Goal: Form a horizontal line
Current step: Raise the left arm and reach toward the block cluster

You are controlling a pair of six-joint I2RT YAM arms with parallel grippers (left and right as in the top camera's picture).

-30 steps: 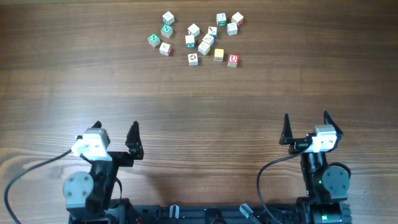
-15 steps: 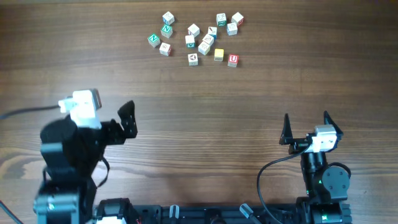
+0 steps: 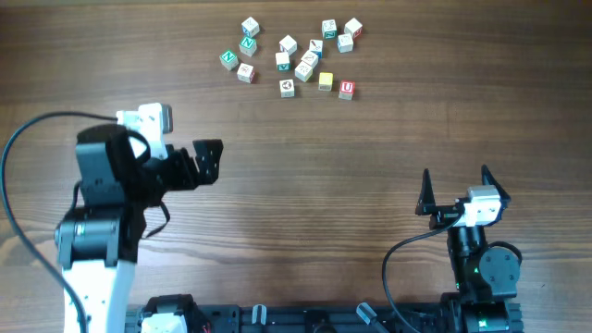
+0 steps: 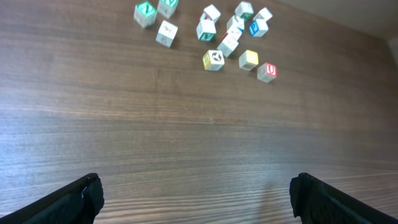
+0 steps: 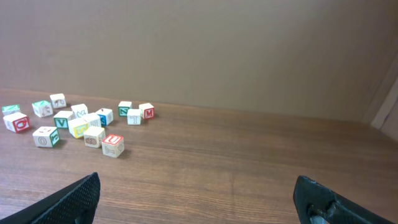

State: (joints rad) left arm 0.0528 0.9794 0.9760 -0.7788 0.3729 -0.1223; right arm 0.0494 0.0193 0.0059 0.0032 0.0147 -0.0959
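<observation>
At the left, the left gripper (image 4: 198,200) is held above the wooden table (image 3: 370,157) with its jaws spread wide and nothing between them. From above only one dark finger (image 3: 209,157) is seen, the other being covered by the arm. In its own wrist view just the two tips are caught, at the bottom corners. A black cable (image 3: 17,176) is looped beside the arm.

The alphabet cubes (image 3: 305,67) are scattered in a loose cluster at the far side, near the middle — a horizontal line is not yet formed. A green "N" is read on the leftmost cube (image 3: 228,58). Along the near edge of the cluster are placed the picture cube (image 3: 287,88), a yellow cube (image 3: 326,81) and the red U cube (image 3: 346,90), apart and not level. A cube with green markings (image 3: 283,63) lies just behind the picture cube. The other letters are too small to be read.

At the near right, the right gripper (image 3: 456,191) is held wide open and empty, well apart from the cubes. In its wrist view only the fingertips are shown, cut by the lower edge, and a plain beige wall (image 5: 217,50) is seen behind the table.
</observation>
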